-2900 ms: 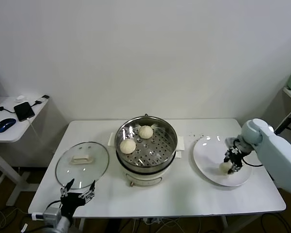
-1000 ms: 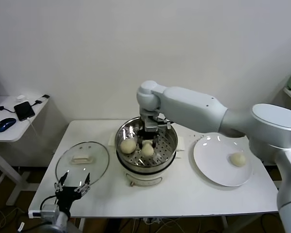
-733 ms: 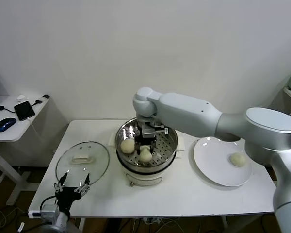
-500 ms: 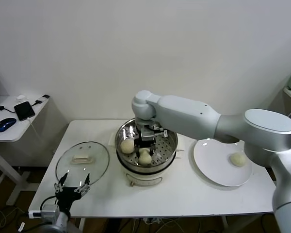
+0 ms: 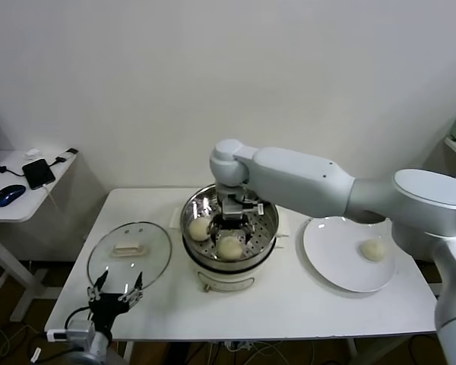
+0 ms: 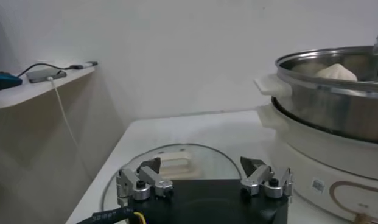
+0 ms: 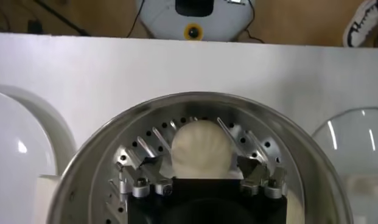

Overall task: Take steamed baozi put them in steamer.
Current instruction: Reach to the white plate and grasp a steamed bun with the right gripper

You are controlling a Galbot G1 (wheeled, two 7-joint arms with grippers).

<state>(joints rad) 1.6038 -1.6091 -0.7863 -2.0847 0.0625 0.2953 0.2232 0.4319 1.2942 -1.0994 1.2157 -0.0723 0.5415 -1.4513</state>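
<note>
Head view, right gripper (image 5: 232,230): you have it reaching down inside the steamer (image 5: 266,242), fingers spread either side of a baozi (image 5: 229,248) on the tray.
Head view, other buns: one bun (image 5: 199,228) lies just beside it in the steamer; one last bun (image 5: 373,249) lies on the white plate (image 5: 330,258), well apart.
Head view, left gripper (image 5: 114,293): parked low at the table's front edge, near the glass lid (image 5: 129,255), fingers apart.
Left wrist view: your left gripper (image 6: 204,181) is released and empty, the glass lid (image 6: 176,161) just beyond it, the steamer (image 6: 335,115) to one side.
Right wrist view: the right gripper (image 7: 201,179) is open; the baozi (image 7: 201,149) lies between its fingers on the perforated tray.
</note>
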